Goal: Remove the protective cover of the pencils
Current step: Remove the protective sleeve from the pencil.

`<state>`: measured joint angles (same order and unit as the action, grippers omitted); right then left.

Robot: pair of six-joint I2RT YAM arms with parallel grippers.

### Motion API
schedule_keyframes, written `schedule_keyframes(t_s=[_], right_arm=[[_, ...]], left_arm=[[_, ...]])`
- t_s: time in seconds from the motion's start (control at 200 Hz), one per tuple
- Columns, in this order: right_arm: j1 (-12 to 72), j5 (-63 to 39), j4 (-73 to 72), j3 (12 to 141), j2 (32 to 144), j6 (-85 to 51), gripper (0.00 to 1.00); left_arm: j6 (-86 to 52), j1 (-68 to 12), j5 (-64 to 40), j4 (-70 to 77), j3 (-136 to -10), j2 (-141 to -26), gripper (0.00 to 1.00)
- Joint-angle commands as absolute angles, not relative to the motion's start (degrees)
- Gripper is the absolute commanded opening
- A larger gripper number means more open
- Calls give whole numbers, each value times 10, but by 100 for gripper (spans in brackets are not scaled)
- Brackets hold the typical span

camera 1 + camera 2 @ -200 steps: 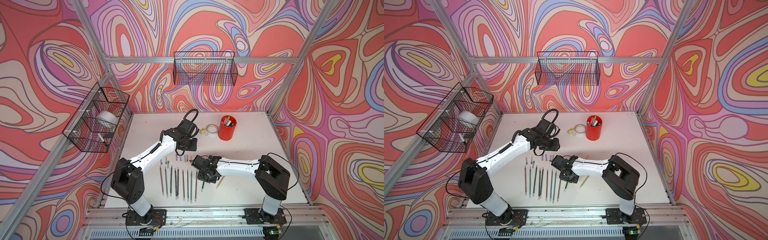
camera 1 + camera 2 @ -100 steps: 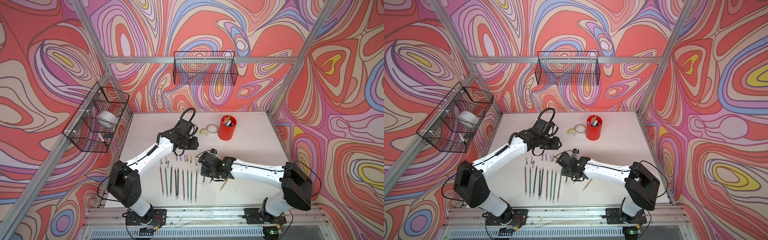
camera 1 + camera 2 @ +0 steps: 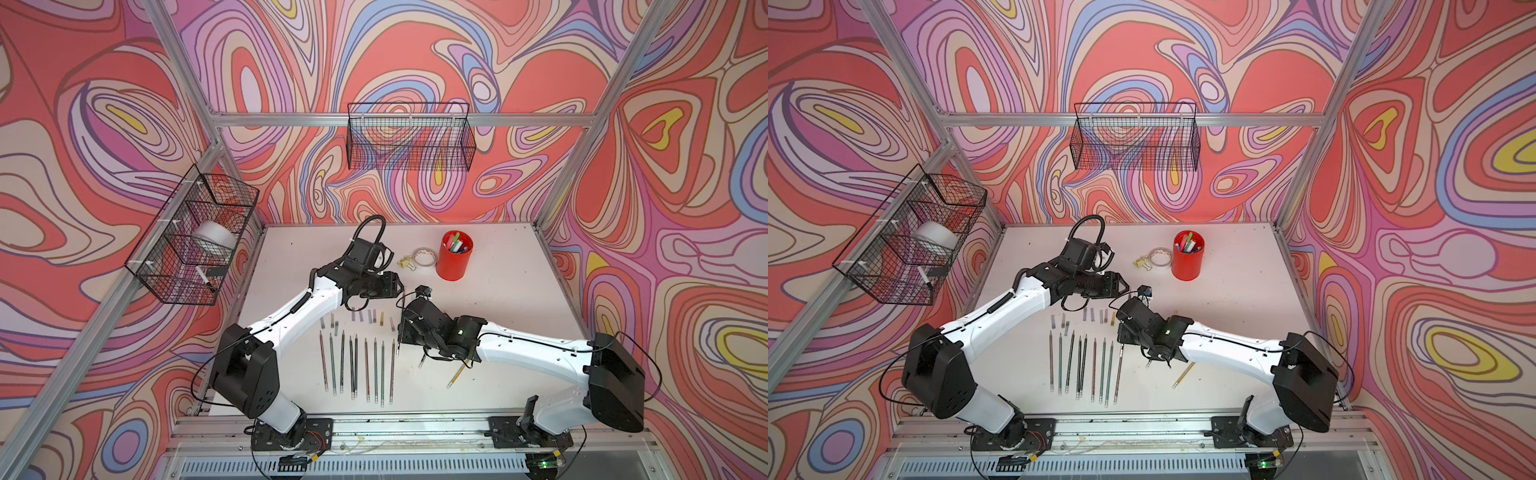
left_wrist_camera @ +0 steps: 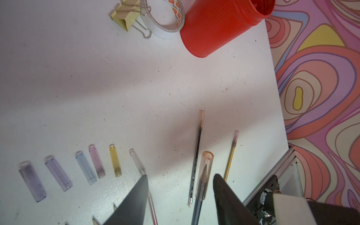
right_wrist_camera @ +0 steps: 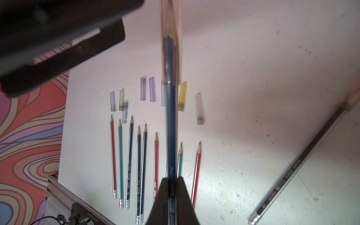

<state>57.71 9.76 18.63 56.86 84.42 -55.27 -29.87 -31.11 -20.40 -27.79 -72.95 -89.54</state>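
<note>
My right gripper (image 5: 171, 179) is shut on a dark blue pencil (image 5: 171, 126) and holds it above the table, tip pointing away from the wrist. A clear orange cover (image 5: 171, 39) sits over its tip. My left gripper (image 4: 180, 176) is open. That cover (image 4: 205, 171) lies between the fingers, closer to one finger, with neither touching it. Several bare pencils (image 3: 357, 365) lie in a row near the table's front. Several removed covers (image 4: 93, 165) lie in a line beyond them. Both grippers meet mid-table in both top views, the left gripper (image 3: 399, 286) and the right gripper (image 3: 1121, 328).
Two capped pencils lie right of the row, a black pencil (image 4: 196, 155) and a yellow pencil (image 4: 230, 155). A red cup (image 3: 455, 257) of markers, a tape roll (image 3: 424, 257) and a binder clip (image 3: 405, 262) stand at the back. Wire baskets (image 3: 409, 137) hang on the walls.
My right arm has stretched out and carried the capped pencil toward the left gripper. My left gripper has opened wider around the cover.
</note>
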Motion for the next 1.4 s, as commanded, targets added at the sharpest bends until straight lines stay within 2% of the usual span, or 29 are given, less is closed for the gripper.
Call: schedule_keyframes(t_s=[0.0,0.406,0.566,0.871,1.287,1.397], right_arm=[[574,85,145,556,826,-532,0],[574,47,95,554,818,-510,0],[574,36,86,556,828,-511,0],[575,14,77,567,839,-507,0],[574,19,86,570,844,-510,0],[575,31,95,570,842,-518,22]], left_arm=[[-302,-308,-214,-270,-727,-886,56],[-305,-306,-229,-271,-731,-900,54],[-304,-306,-232,-269,-731,-899,43],[-304,-305,-238,-268,-731,-904,33],[-304,-305,-238,-272,-735,-909,3],[-303,-305,-237,-276,-738,-912,0]])
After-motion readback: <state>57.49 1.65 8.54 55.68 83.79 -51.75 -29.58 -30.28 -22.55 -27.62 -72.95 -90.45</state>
